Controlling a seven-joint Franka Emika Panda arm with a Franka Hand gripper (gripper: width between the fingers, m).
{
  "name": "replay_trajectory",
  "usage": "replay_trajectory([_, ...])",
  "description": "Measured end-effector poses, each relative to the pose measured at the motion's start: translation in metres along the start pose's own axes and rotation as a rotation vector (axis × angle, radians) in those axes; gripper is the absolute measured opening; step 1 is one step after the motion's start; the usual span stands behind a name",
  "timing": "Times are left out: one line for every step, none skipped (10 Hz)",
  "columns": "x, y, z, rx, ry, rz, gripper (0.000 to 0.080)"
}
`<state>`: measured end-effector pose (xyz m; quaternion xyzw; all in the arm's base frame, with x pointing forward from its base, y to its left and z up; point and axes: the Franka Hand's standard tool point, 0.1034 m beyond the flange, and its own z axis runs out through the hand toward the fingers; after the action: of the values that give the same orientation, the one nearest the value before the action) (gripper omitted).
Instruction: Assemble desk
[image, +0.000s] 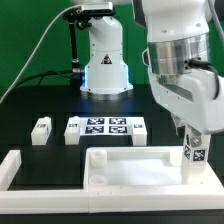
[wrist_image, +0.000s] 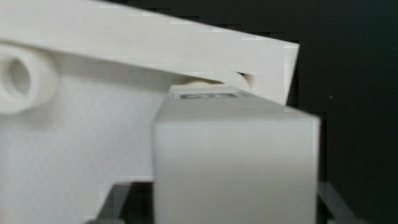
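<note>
The leg (image: 196, 152) is pinched upright in the end effector (image: 195, 138). Its end is held at the corner socket (wrist_image: 221, 78) of the top (image: 130, 172), at the exterior view's right. A second leg (image: 41, 130) is placed beside the marker board (image: 105, 128).

A: What setting do we see here?
B: We see a robotics lab: arm base (image: 104, 62) bolted to a black table (image: 30, 105), green backdrop (image: 30, 40), marker board (image: 103, 128), tagged desk leg (image: 41, 130).
</note>
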<state>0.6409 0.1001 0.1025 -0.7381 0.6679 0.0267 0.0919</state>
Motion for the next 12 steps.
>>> replay_trajectory([0.000, 0.000, 0.001, -0.005, -0.001, -0.056, 0.0371])
replay_trajectory([-0.001, 0.000, 0.001, -0.005, -0.002, -0.087, 0.0507])
replay_trajectory([-0.001, 0.000, 0.001, -0.008, 0.001, -0.121, 0.0507])
replay_trajectory([-0.005, 0.001, 0.000, -0.035, 0.020, -0.385, 0.0619])
replay_trajectory([-0.012, 0.001, 0.000, -0.050, 0.023, -0.637, 0.0640])
replay_trajectory([-0.016, 0.004, 0.001, -0.064, 0.009, -0.717, 0.0640])
replay_trajectory([-0.015, 0.004, 0.001, -0.064, 0.008, -0.793, 0.0648])
replay_trajectory([-0.015, 0.004, 0.001, -0.065, 0.006, -0.860, 0.0648])
replay_trajectory([-0.012, 0.003, 0.000, -0.072, 0.012, -1.040, 0.0648])
replay_trajectory([-0.009, -0.001, -0.001, -0.078, 0.029, -1.279, 0.0648])
replay_trajectory([-0.010, -0.003, -0.001, -0.066, 0.029, -1.341, 0.0648])
replay_trajectory([-0.011, -0.002, -0.001, -0.064, 0.027, -1.308, 0.0648])
